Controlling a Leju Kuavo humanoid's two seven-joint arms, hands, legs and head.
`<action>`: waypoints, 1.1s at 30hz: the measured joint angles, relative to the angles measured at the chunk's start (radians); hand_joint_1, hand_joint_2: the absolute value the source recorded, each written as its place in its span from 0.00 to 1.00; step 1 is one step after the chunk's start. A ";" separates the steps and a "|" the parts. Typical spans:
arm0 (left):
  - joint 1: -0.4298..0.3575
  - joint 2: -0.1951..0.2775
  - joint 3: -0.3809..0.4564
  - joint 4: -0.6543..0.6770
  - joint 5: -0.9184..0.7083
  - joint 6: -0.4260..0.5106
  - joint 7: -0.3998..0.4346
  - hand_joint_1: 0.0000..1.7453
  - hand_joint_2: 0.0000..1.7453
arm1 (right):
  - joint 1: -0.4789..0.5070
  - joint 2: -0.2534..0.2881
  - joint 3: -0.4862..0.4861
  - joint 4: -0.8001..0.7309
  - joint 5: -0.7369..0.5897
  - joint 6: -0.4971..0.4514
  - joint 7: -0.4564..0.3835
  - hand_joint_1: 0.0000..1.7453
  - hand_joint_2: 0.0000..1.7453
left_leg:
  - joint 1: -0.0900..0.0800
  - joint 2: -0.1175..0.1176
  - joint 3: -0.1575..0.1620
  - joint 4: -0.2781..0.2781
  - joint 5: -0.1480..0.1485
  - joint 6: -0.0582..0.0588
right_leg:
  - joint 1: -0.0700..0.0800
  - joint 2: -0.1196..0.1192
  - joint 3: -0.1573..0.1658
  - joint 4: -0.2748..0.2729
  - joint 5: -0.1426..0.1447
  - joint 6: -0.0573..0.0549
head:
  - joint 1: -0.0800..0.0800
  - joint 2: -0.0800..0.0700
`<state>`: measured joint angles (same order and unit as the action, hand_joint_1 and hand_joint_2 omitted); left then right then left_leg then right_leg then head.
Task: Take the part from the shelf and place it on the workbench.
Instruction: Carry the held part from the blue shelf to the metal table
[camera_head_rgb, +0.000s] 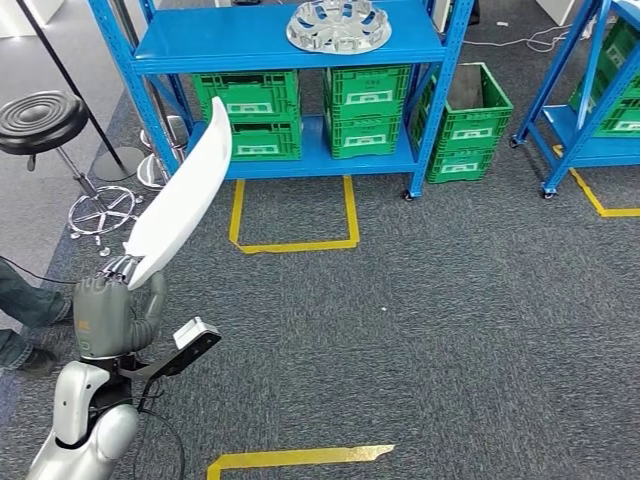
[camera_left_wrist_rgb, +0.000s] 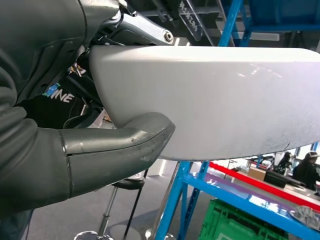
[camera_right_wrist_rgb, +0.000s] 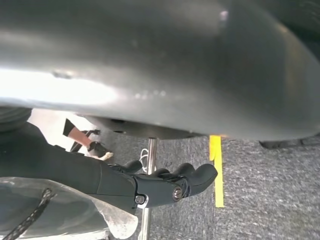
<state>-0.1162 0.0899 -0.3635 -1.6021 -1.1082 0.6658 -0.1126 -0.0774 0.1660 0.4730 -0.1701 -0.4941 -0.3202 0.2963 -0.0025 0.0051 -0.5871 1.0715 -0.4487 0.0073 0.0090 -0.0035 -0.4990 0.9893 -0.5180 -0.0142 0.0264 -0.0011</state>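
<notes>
one white part held in left hand fingers, tilted up; right hand fingers curled, holding nothing

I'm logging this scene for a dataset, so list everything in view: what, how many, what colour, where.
white part: one, white, long and curved, held up by the left robot hand, in front of the shelf
shelf: one, blue, straight ahead; a second blue rack at far right
hubcap: one, silver, on the shelf's upper deck
crates: several, green, on the lower deck, two stacked on the floor beside it, more in the second rack
stool: one, black seat, chrome base, at left
floor tape: yellow, on grey carpet
person's leg: at left edge
left robot hand: grey, gripping the part's lower end
right robot hand: dark fingers curled, holding nothing
</notes>
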 joint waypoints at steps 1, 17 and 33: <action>0.001 0.000 0.001 0.000 0.000 0.001 -0.001 1.00 1.00 | -0.001 0.001 0.000 0.000 0.001 -0.002 -0.002 0.00 0.00 | -0.004 -0.001 0.017 -0.035 0.004 0.006 | 0.000 0.000 -0.003 0.001 0.002 0.004 | 0.000 0.000; 0.008 -0.001 0.016 -0.002 0.000 0.006 -0.007 1.00 1.00 | -0.003 0.001 0.000 0.000 0.025 -0.028 -0.005 0.00 0.00 | -0.014 -0.001 0.007 -0.065 0.006 0.016 | -0.008 -0.002 -0.025 -0.003 0.024 0.031 | 0.001 0.000; 0.024 -0.001 0.026 -0.015 -0.002 0.007 -0.008 1.00 1.00 | -0.003 0.001 0.001 0.000 0.038 -0.041 -0.004 0.00 0.00 | 0.012 -0.086 -0.034 -0.065 0.048 -0.016 | -0.038 0.070 -0.027 0.020 0.000 0.058 | 0.010 0.000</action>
<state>-0.0921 0.0893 -0.3379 -1.6173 -1.1105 0.6728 -0.1202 -0.0805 0.1675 0.4737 -0.1701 -0.4563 -0.3614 0.2918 0.0096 -0.0812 -0.6213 1.0063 -0.4009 -0.0090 -0.0289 0.0670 -0.5260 1.0094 -0.5182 0.0436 0.0360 -0.0011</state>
